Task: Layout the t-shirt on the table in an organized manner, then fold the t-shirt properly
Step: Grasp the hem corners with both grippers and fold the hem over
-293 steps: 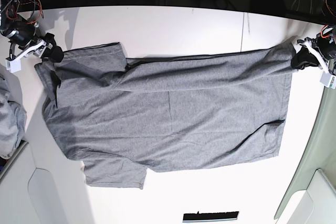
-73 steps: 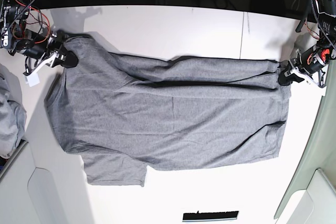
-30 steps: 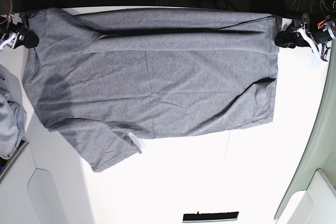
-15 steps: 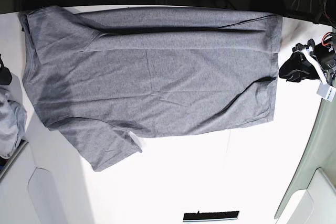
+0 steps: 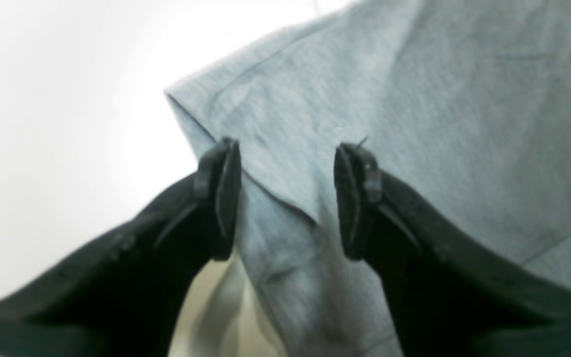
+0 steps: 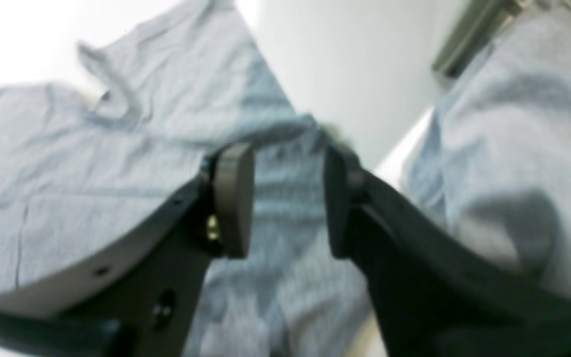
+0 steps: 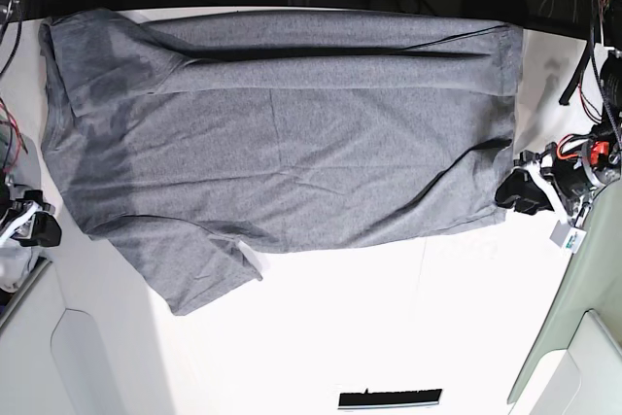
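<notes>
— Right claw?
— Parted, empty, at the t-shirt shoulder edge, left of base view.
— T-shirt?
— Spread flat across the far table.
— Left claw?
— Half open, straddling the lower hem corner, gripping nothing.

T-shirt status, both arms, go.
Left gripper open, fingers straddling the hem corner. Right gripper open over cloth, nothing held. T-shirt spread on the table, long crease along far edge. Nothing in the way.
</notes>
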Robot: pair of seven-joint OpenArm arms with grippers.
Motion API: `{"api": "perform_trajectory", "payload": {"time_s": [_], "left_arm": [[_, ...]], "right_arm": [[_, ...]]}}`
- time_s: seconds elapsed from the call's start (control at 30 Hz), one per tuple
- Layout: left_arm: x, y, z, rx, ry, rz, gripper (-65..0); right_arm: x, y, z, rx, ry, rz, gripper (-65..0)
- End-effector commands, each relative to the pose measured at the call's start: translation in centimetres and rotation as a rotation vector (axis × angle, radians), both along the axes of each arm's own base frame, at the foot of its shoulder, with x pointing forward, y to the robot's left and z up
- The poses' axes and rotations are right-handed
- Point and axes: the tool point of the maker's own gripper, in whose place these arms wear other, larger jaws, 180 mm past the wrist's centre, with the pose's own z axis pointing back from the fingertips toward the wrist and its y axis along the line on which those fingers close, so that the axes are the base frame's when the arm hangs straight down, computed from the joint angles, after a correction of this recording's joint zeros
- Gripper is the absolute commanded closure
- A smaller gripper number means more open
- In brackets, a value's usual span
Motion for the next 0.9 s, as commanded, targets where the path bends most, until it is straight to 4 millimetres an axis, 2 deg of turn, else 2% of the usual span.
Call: {"api": "perform_trajectory", "payload": {"time_s": [0.0, 0.17, 0.27, 0.33, 0.47, 0.63, 0.77, 0.87], "left_arm": [[1.7, 0.8, 1.6, -0.006, -0.047, 0.013, -33.0], [3.2, 2.7, 0.0, -0.044, 0.001, 0.094, -33.1], [3.4, 4.2, -1.1, -0.072, 0.028, 0.163, -33.1], [3.3, 5.2, -2.0, -0.09, 0.053, 0.215, -33.1], [2.6, 6.0, -3.8, -0.119, 0.11, 0.276, -33.1], [2.1, 6.1, -4.7, -0.114, 0.121, 0.29, -33.1], [2.6, 6.0, -4.9, -0.094, 0.097, 0.314, -33.1], [3.0, 4.6, -5.7, -0.091, 0.098, 0.306, -33.1]], "right_arm": [[1.8, -0.9, 2.1, -0.008, -0.064, -0.016, -24.0], [4.9, -1.7, 0.5, 0.017, -0.08, -0.067, -24.0], [5.6, -2.9, -1.3, 0.006, -0.072, -0.111, -24.1], [5.7, -3.7, -2.6, 0.022, -0.07, -0.149, -27.7], [4.4, -4.9, -5.9, 0.068, -0.02, -0.222, -37.8], [2.1, -5.1, -9.5, 0.082, 0.07, -0.259, -38.2], [1.1, -5.1, -10.5, 0.09, 0.099, -0.266, -38.2], [1.2, -4.8, -10.5, 0.113, 0.092, -0.273, -38.2]]}}
